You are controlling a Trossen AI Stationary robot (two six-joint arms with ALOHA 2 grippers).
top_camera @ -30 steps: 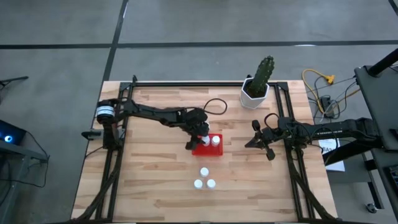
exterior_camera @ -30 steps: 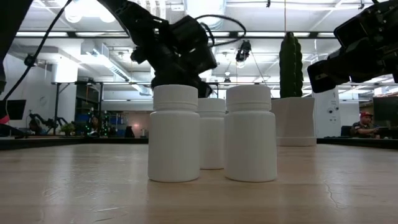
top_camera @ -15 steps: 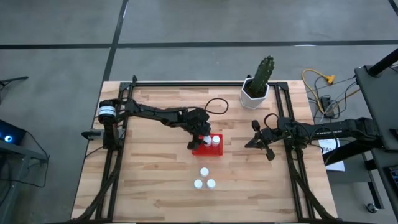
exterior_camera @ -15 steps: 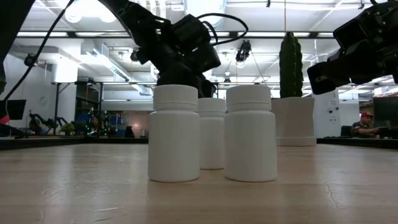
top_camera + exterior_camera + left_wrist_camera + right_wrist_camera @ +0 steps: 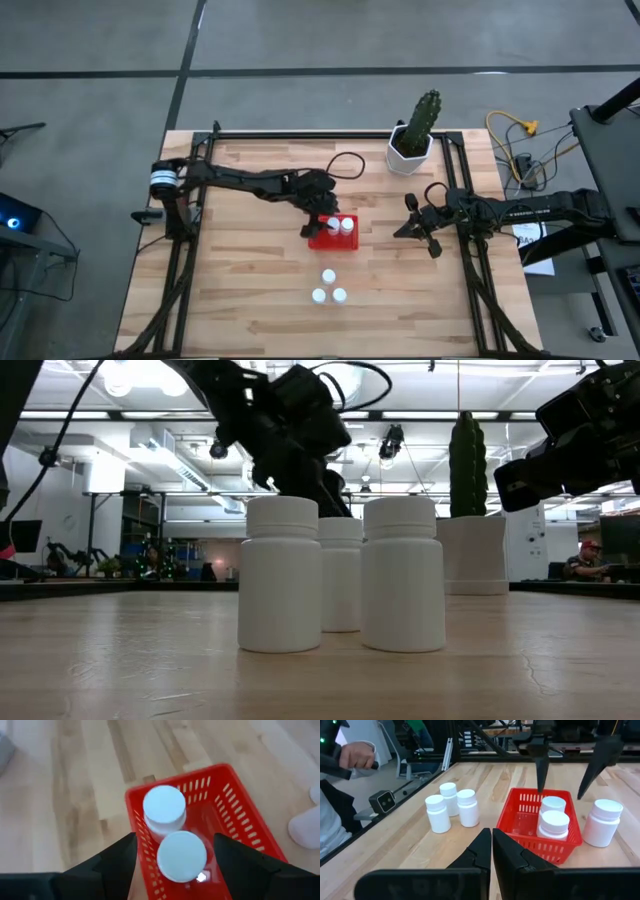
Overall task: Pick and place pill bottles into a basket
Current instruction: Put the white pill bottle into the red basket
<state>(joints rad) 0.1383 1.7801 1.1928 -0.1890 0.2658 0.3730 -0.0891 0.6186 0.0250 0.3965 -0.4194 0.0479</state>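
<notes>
The red basket [image 5: 333,240] stands mid-table and holds two white pill bottles [image 5: 164,810] [image 5: 181,856], both upright on its floor. My left gripper [image 5: 175,840] is open above them, one finger on either side of the nearer cap without touching it; it also shows in the right wrist view [image 5: 560,794]. One more bottle [image 5: 602,822] stands on the table just outside the basket, toward the table's far edge. Three loose bottles [image 5: 328,287] stand together nearer the front edge. My right gripper [image 5: 405,228] is shut and empty, to the right of the basket.
A white pot with a cactus [image 5: 410,150] stands at the back right. In the low view the three loose bottles [image 5: 340,573] hide the basket. A person's hand and sleeve [image 5: 355,755] show beyond the table's edge. Bare wood lies left of the basket [image 5: 230,260].
My left gripper has gone up from the basket and a little toward the table's far edge. The bottles and the basket have stayed where they were.
</notes>
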